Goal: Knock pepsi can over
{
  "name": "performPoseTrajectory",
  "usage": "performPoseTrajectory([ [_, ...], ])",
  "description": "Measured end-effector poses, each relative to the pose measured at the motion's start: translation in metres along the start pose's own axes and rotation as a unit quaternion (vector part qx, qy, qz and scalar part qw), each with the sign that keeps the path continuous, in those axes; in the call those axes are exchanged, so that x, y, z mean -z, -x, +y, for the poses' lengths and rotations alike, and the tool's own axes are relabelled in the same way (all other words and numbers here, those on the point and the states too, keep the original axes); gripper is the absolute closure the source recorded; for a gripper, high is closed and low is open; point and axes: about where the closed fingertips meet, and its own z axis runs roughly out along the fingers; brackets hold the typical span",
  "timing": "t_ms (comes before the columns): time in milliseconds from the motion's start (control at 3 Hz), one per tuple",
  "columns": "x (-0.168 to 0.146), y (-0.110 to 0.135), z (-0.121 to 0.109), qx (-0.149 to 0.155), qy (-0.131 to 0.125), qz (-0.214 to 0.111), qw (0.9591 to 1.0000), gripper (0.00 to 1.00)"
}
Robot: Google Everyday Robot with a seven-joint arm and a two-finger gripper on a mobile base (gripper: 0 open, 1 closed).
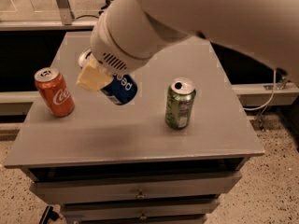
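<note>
The pepsi can (120,90) is blue with white lettering. It is tilted hard, its silver top (85,58) pointing to the back left and its base toward the front right over the grey table top (140,139). My gripper (95,78), with a cream-coloured tip, lies against the can's upper front side, so part of the can is hidden. The white wrist and arm (135,27) come down from the upper right and cover the back of the table.
An orange-red Coca-Cola can (54,92) stands upright at the table's left side. A green can (180,104) stands upright right of centre. The table has drawers below its front edge (135,160). A cable (268,97) hangs at the right.
</note>
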Motion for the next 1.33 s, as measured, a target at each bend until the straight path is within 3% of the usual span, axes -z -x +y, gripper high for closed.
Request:
performPoseTrajectory([
  [667, 0.019, 0.049, -0.018, 0.034, -0.013, 0.060, 0.9975, 1.00],
  [1000, 0.006, 0.057, -0.023, 0.039, -0.002, 0.084, 0.9957, 1.00],
  [1333, -0.016, 0.055, -0.029, 0.040, 0.017, 0.087, 0.9952, 1.00],
])
